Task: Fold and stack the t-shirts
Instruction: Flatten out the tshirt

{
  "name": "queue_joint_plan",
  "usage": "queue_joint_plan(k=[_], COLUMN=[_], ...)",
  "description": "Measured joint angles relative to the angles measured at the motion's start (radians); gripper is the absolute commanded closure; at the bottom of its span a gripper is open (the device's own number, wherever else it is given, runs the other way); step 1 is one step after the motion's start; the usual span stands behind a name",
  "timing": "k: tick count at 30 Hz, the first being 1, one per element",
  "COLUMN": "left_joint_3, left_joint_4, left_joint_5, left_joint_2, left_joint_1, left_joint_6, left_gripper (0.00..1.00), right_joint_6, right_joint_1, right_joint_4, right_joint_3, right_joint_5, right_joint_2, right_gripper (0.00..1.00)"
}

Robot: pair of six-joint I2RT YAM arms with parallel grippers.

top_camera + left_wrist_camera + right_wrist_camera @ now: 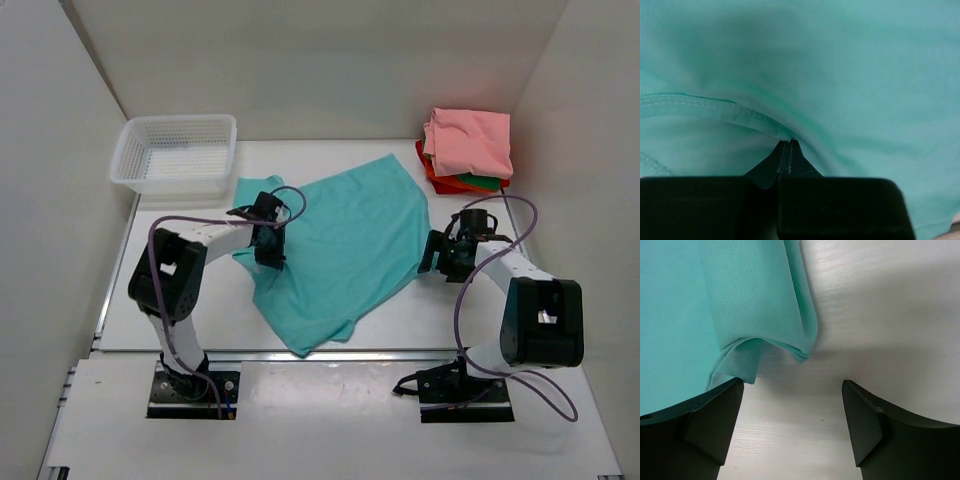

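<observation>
A teal t-shirt (345,240) lies spread and rumpled across the middle of the table. My left gripper (268,252) is on its left side, shut on a fold of the teal cloth by a stitched hem (715,107); in the left wrist view the closed gripper (789,142) pinches the cloth. My right gripper (432,255) is open at the shirt's right edge; in the right wrist view the gripper (792,390) stands over bare table with a folded teal edge (800,347) just ahead. A stack of folded shirts, salmon pink (468,140) on green and red-orange, sits at the back right.
A white mesh basket (175,152) stands at the back left. White walls close in the table on three sides. The table's near edge (330,351) runs just in front of the shirt's lower corner.
</observation>
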Motion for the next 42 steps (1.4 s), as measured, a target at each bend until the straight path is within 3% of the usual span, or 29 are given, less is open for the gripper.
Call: queue_joint_plan(k=[6, 7, 9, 10, 12, 16, 17, 18, 21, 24, 28, 31, 35, 42], left_joint_3=[0.367, 0.449, 0.653, 0.734, 0.820, 0.849, 0.850, 0.843, 0.740, 0.524, 0.095, -0.199, -0.431, -0.455], left_joint_4=[-0.101, -0.126, -0.177, -0.187, -0.195, -0.225, -0.223, -0.215, -0.153, -0.110, -0.016, 0.022, 0.037, 0.098], left_joint_5=[-0.101, -0.106, -0.120, -0.125, -0.127, -0.128, -0.127, -0.123, -0.079, -0.038, -0.029, 0.002, 0.002, -0.069], left_joint_2=[0.253, 0.306, 0.429, 0.478, 0.526, 0.506, 0.488, 0.464, 0.322, 0.079, -0.311, -0.499, -0.549, -0.535], left_joint_1=[0.015, 0.029, 0.069, 0.091, 0.134, 0.208, 0.219, 0.229, 0.246, 0.253, 0.171, 0.051, 0.032, 0.041], left_joint_6=[0.051, 0.058, 0.078, 0.084, 0.096, 0.110, 0.111, 0.115, 0.114, 0.110, 0.077, 0.020, -0.064, -0.113], left_gripper=[1.00, 1.00, 1.00, 1.00, 1.00, 1.00, 0.94, 0.80, 0.74, 0.78, 0.75, 0.69, 0.69, 0.66], right_joint_6=[0.063, 0.076, 0.098, 0.113, 0.134, 0.123, 0.116, 0.110, 0.098, 0.096, 0.097, 0.093, 0.094, 0.095], right_joint_1=[-0.023, -0.029, -0.037, -0.042, -0.051, -0.045, -0.035, -0.024, 0.011, 0.029, 0.030, 0.039, 0.067, 0.064], right_joint_4=[0.087, 0.109, 0.153, 0.176, 0.206, 0.182, 0.172, 0.167, 0.166, 0.171, 0.175, 0.164, 0.159, 0.169], right_joint_3=[-0.038, -0.044, -0.051, -0.050, -0.038, 0.065, 0.093, 0.114, 0.130, 0.087, 0.028, 0.010, -0.014, -0.057], right_joint_5=[-0.048, -0.061, -0.076, -0.087, -0.108, -0.131, -0.124, -0.119, -0.117, -0.134, -0.144, -0.142, -0.146, -0.158], right_joint_2=[0.000, 0.000, 0.008, 0.023, 0.068, 0.169, 0.171, 0.162, 0.095, -0.018, -0.085, -0.066, -0.057, -0.066], right_gripper=[0.26, 0.34, 0.88, 1.00, 1.00, 1.00, 1.00, 1.00, 1.00, 1.00, 1.00, 1.00, 1.00, 1.00])
